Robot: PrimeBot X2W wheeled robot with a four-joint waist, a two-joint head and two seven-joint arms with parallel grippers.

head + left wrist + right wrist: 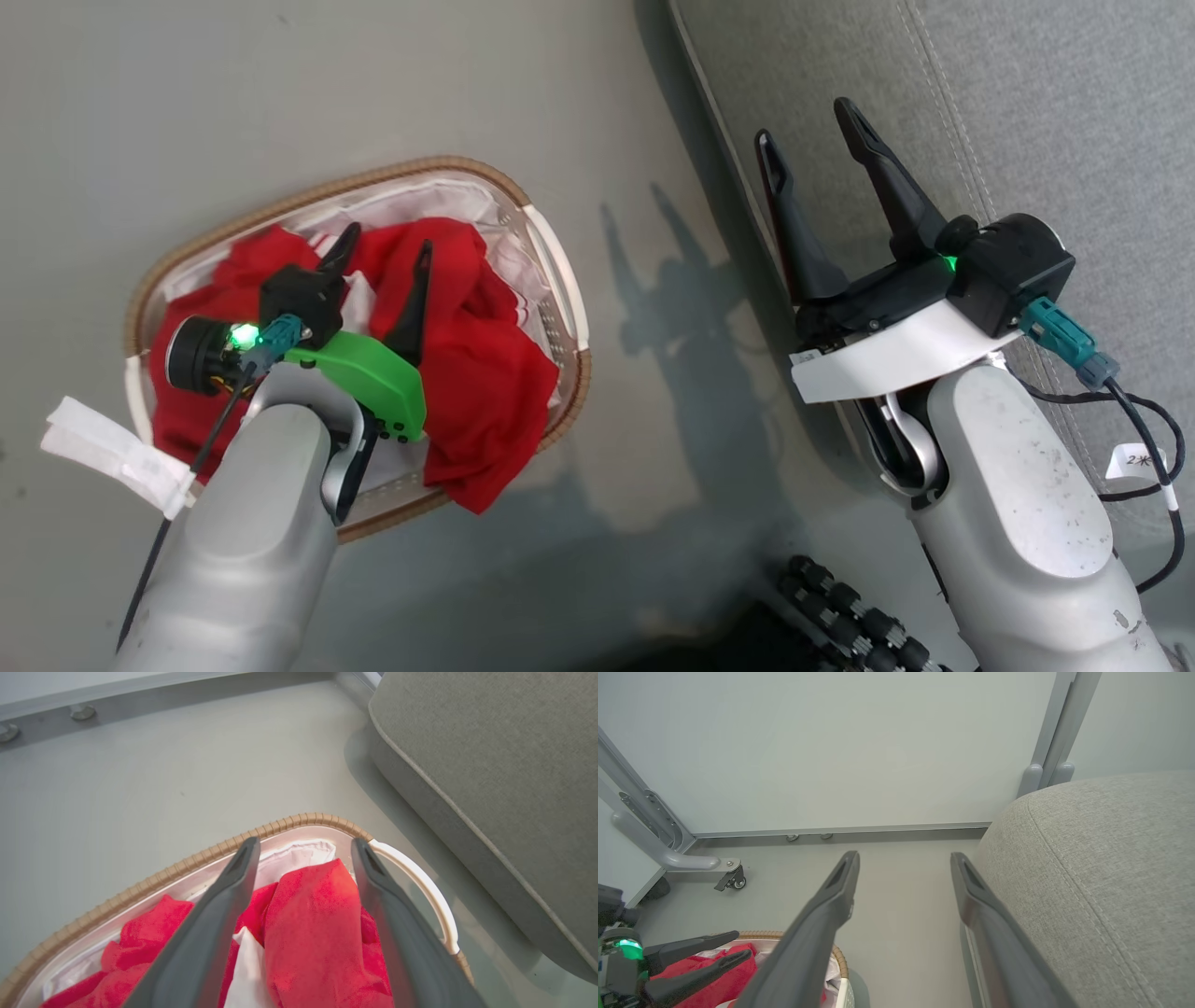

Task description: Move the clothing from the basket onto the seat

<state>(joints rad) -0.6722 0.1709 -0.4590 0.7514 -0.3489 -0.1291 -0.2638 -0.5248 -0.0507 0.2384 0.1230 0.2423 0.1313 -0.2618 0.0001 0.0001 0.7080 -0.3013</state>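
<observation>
1. Clothing [485,373], soft crumpled red fabric, fills the oval basket [563,271] with its woven brown rim.
2. Left gripper [390,238] hangs spread over it.
3. Right gripper [805,121], spread, at the grey stitched seat's [1046,112] edge.

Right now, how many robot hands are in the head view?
2. The left hand hangs open over the red clothing in the basket; the right hand is open at the edge of the seat.

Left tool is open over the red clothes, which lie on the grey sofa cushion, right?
No: the head view shows the soft red fabric clothes lying in the oval, brown-rimmed cream plastic basket. The left tool is open over them.
</observation>
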